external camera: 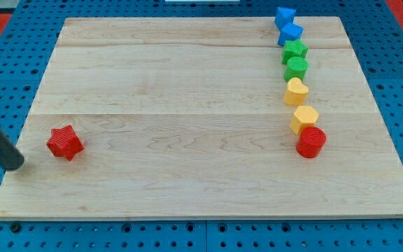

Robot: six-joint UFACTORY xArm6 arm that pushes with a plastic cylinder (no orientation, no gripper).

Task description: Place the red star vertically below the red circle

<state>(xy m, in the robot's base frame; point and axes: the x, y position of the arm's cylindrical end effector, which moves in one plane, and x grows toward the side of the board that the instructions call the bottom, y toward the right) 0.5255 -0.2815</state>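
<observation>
The red star (65, 143) lies near the left edge of the wooden board (187, 105), in the lower left. The red circle (311, 142) stands far to the view's right, at about the same height in the view. My tip (16, 165) is at the board's left edge, just left of and slightly below the red star, a short gap away from it. The dark rod slants up to the view's left.
A column of blocks runs up from the red circle at the view's right: a yellow hexagon (304, 119), a yellow heart-like block (295, 91), a green circle (296, 68), a green star (294, 50), and two blue blocks (290, 32) (284, 16) at the top.
</observation>
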